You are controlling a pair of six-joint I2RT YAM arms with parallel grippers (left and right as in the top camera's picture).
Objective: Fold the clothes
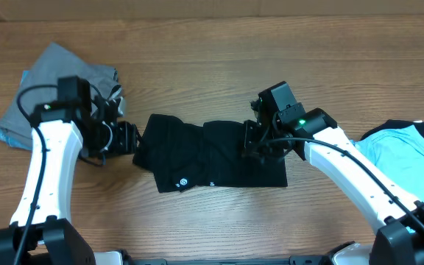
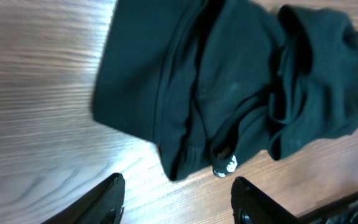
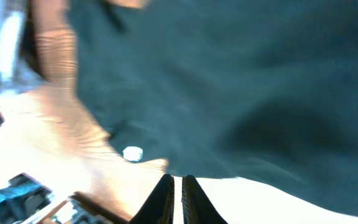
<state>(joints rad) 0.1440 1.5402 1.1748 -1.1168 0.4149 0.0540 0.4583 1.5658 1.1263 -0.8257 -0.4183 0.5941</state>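
Observation:
The clothes (image 1: 212, 154), a black T-shirt, lie folded into a rumpled band at the table's middle, with a small white label (image 1: 183, 182) near the front edge. My left gripper (image 1: 127, 138) sits just off the shirt's left end, open, with bare wood between its fingers. In the left wrist view the T-shirt (image 2: 229, 81) lies just ahead of the left gripper (image 2: 178, 180), label (image 2: 225, 165) showing. My right gripper (image 1: 255, 143) hangs over the shirt's right part. In the right wrist view the right gripper (image 3: 178, 178) is shut on nothing, with the T-shirt (image 3: 241, 81) beyond it.
A grey garment (image 1: 57, 73) lies crumpled at the back left, behind the left arm. A light-blue T-shirt with black trim (image 1: 411, 147) lies at the right edge beside the right arm. Bare wooden table (image 1: 219, 66) stretches behind the black shirt.

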